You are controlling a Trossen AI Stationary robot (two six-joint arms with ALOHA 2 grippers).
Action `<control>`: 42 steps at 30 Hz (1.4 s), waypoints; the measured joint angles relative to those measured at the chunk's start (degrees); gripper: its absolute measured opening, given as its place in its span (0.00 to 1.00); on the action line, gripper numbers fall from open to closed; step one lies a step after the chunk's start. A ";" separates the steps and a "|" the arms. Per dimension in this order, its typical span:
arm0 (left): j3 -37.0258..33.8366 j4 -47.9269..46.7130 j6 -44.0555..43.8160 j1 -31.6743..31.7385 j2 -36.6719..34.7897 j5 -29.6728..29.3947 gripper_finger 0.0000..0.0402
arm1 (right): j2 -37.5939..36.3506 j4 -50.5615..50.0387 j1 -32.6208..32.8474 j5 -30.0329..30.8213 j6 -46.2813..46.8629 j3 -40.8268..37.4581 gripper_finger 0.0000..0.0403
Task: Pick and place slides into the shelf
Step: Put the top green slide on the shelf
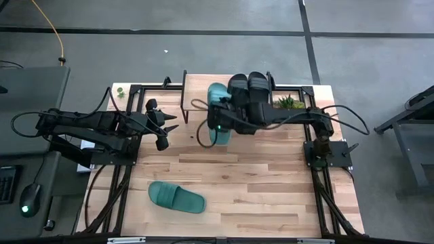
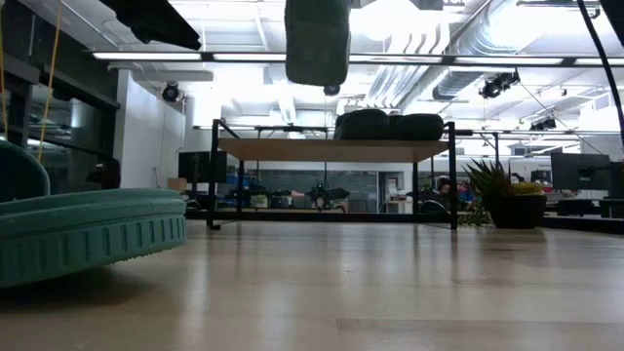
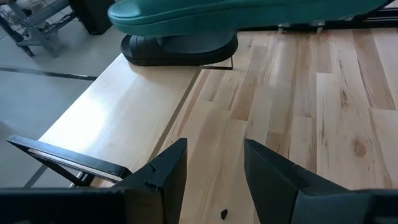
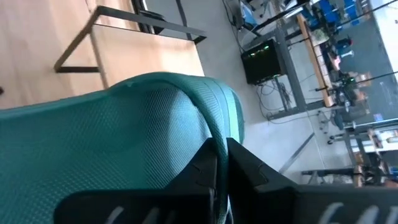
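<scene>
One teal slide [image 1: 177, 197] lay flat on the near part of the tabletop [image 1: 271, 196], well apart from both arms. The left end effector [image 1: 167, 129] hovered over the tabletop left of the shelf [image 1: 196, 95], fingers [image 3: 165, 171] parted and empty. The right end effector [image 1: 218, 124] was clamped on the second teal slide [image 1: 218, 115], held above the shelf's front edge. Two black slides [image 1: 249, 88] rested side by side on the shelf, beside a potted plant [image 1: 290, 102].
</scene>
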 joint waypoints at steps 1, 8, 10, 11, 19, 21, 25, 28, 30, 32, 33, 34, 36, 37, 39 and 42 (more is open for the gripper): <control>0.00 -0.01 0.00 0.01 0.00 0.00 0.36 | 0.01 0.55 -0.84 -0.82 -0.41 0.00 0.00; 0.00 0.00 -0.01 0.01 0.00 0.00 0.36 | 0.01 5.21 -5.72 -3.17 -5.02 0.00 0.00; 0.00 0.00 0.01 0.01 0.00 0.00 0.36 | 0.01 6.68 -7.03 -3.42 -6.49 0.00 0.00; 0.00 0.02 0.01 -0.01 0.00 0.00 0.36 | 0.01 7.45 -7.67 -4.07 -7.11 0.00 0.00; 0.00 0.07 0.01 -0.01 0.00 0.00 0.36 | 0.09 12.98 -12.45 -8.38 -11.43 -1.20 0.00; 0.00 0.07 0.01 0.01 0.00 0.00 0.36 | 0.76 13.86 -13.58 -8.73 -11.96 -1.20 0.00; 0.01 0.17 0.01 0.01 0.01 -0.01 0.36 | 2.41 15.23 -15.65 -10.36 -12.74 -1.22 0.00; 0.02 0.24 0.10 0.01 0.02 -0.42 0.36 | 3.97 16.43 -16.85 -10.65 -14.41 -1.25 0.00; 0.02 0.17 0.12 0.01 0.02 -0.64 0.36 | 4.81 16.99 -17.60 -10.80 -14.95 -1.26 0.00; 0.02 0.17 0.18 0.01 0.02 -0.90 0.36 | 5.65 17.46 -18.32 -10.77 -15.09 -1.27 0.00; 0.02 0.17 0.22 0.01 0.02 -0.94 0.36 | 6.00 17.59 -18.70 -10.90 -15.20 -1.27 0.00; 0.02 0.16 0.23 0.01 0.02 -0.96 0.36 | 6.38 17.58 -19.05 -10.93 -15.18 -1.27 0.00; 0.02 0.15 0.23 0.01 0.02 -1.05 0.36 | 7.07 17.78 -19.80 -11.06 -15.19 -1.27 0.00; 0.02 0.13 0.23 0.01 0.02 -1.05 0.36 | 7.37 17.75 -20.14 -11.76 -15.18 -1.27 0.00; 0.02 0.16 0.23 0.01 0.02 -1.07 0.36 | 7.88 17.78 -20.89 -13.88 -15.18 -1.27 0.00; 0.02 0.15 0.23 0.01 0.02 -1.07 0.36 | 8.79 17.74 -21.63 -15.03 -14.93 -1.29 0.00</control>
